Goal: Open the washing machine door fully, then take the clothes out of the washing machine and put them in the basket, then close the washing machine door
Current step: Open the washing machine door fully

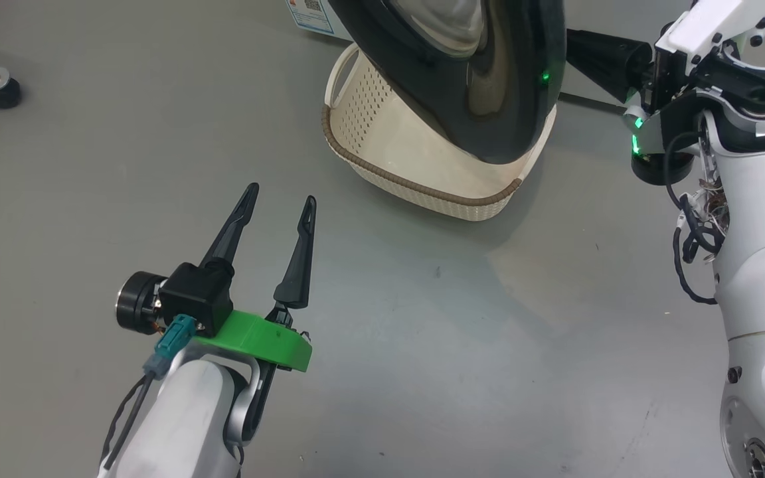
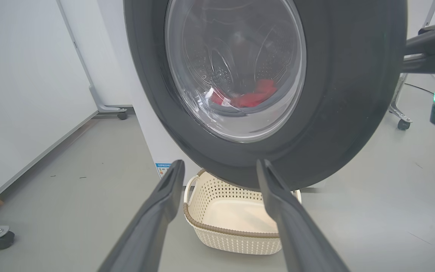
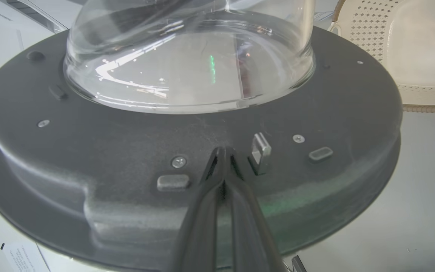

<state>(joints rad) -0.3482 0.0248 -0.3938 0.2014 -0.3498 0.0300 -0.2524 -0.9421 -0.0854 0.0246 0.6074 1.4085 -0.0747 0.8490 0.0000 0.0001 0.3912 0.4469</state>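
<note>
1. Noted left jaws spread wide, nothing between them, above grey floor [image 1: 57,232].
2. Found basket [image 1: 422,166] on floor, partly under washing machine door [image 1: 489,99], which stood open.
3. Saw red clothes [image 2: 247,98] through door glass, inside washing machine [image 2: 153,139].
4. Recorded right jaws pressed together, tips at door's inner face, just beside metal latch [image 3: 259,151].
</note>
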